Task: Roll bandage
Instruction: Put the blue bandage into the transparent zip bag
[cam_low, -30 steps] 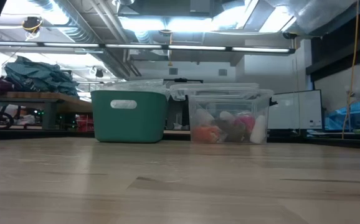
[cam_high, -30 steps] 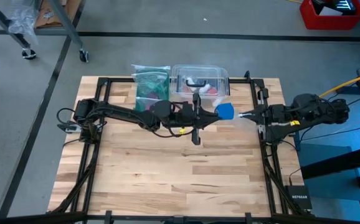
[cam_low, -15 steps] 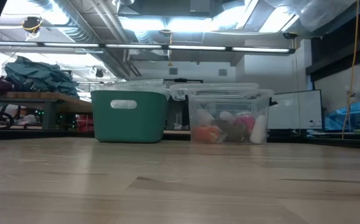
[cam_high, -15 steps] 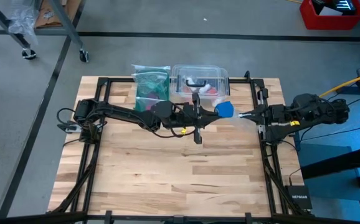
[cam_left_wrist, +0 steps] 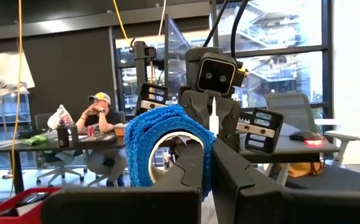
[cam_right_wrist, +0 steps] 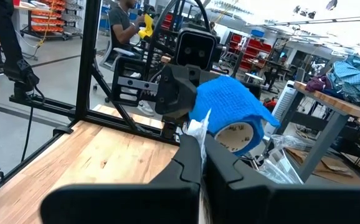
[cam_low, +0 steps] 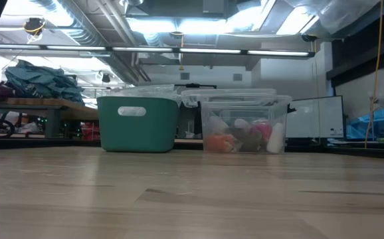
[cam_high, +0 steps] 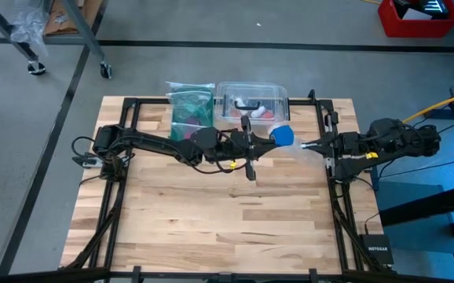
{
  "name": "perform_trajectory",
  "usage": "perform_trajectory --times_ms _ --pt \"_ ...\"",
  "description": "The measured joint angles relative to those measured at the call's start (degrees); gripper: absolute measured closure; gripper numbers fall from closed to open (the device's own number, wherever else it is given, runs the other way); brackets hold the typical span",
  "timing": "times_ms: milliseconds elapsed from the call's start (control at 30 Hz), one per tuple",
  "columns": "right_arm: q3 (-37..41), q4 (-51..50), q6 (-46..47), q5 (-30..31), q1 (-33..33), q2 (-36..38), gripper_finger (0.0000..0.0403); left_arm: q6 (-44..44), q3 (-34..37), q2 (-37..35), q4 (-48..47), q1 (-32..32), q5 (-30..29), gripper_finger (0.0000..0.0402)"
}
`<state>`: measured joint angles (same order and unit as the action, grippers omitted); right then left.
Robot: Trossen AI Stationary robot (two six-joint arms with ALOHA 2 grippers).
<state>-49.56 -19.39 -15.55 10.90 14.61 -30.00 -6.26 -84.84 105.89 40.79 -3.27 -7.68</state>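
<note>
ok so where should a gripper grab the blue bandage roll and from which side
Grip the bandage across its rim wall, one finger inside the hollow core and one on the outer blue wrap, coming in along the core's axis. Its open ring shape allows that pinch. The left gripper appears to hold it this way and the right gripper to hold the clear plastic trailing from it, above the table.

Bright blue bandage [cam_left_wrist: 161, 134] of rough, woven cloth, matt dark plastic fingers [cam_left_wrist: 186, 171], smooth pale wood table [cam_high: 211, 212], clear glossy plastic box [cam_low: 244, 125]

Two dark jointed arms [cam_high: 156, 143], yellow-tagged cables.
</note>
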Motion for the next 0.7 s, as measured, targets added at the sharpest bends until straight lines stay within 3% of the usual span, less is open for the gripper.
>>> perform_trajectory --times_ms 700 --pt "0.0 1.44 -2.94 2.58 0.02 -0.52 0.0402 1.5 0.0 0.02 -1.26 -0.39 -0.02 0.0401"
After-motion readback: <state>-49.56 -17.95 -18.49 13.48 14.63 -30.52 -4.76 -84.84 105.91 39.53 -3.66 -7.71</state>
